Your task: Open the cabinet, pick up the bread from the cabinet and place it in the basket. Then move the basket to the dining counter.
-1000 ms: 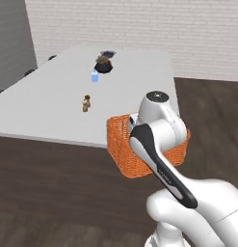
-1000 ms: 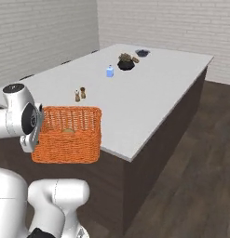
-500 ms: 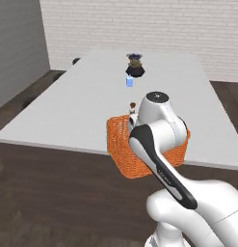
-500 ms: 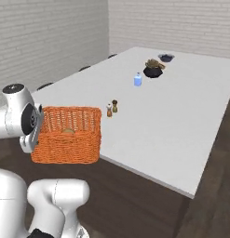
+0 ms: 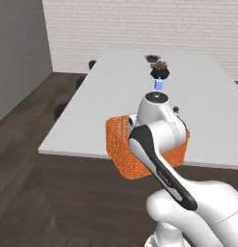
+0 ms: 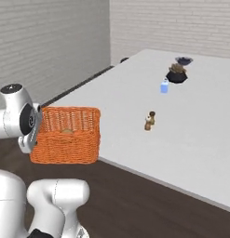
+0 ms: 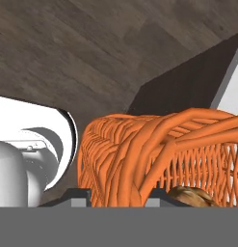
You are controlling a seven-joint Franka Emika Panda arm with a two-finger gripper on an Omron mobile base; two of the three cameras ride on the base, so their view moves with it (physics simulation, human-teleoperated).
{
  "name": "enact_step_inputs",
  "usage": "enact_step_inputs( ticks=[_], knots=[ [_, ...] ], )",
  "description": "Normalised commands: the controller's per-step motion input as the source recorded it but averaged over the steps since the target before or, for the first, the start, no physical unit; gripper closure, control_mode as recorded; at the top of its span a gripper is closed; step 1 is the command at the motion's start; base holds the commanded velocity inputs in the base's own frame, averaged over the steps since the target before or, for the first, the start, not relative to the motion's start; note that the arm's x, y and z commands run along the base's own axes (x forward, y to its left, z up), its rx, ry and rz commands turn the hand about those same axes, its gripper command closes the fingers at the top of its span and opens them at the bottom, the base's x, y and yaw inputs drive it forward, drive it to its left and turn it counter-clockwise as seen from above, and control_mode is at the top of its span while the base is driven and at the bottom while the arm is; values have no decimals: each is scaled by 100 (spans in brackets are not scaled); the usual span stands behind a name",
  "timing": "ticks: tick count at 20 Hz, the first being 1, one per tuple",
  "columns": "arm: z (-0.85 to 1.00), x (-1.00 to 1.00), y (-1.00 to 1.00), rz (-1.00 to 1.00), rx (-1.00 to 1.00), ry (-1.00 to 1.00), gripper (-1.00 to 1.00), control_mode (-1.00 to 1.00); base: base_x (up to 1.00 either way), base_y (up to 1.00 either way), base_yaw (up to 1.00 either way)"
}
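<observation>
**Basket held at the counter's near edge**

The gripper [image 7: 115, 193] is closed on the rim of the basket [image 6: 65, 135], holding it in the air at the near edge of the dining counter [image 6: 135, 102]. The bread [image 7: 190, 197] lies inside.

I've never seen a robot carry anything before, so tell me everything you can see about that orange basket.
The basket is a rectangular, handle-less box of bright orange woven strands, open at the top, with see-through lattice walls and a thick braided rim. It hangs level in the air at the near edge of the white dining counter, not resting on it. The tool grips its rim, one finger on each side of the wall. Inside, low against the weave, lies the golden-tan bread.
</observation>
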Motion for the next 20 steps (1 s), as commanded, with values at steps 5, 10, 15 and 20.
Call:
enact_step_inputs(
  ticks=[5,10,15,20],
  knots=[
    [0,0,0,0,0,0,100,100,84,100,-32],
    [0,0,0,0,0,0,100,100,73,100,-39],
    [0,0,0,0,0,0,100,100,61,54,-29],
    [0,0,0,0,0,0,100,100,16,6,-11]
  ],
)
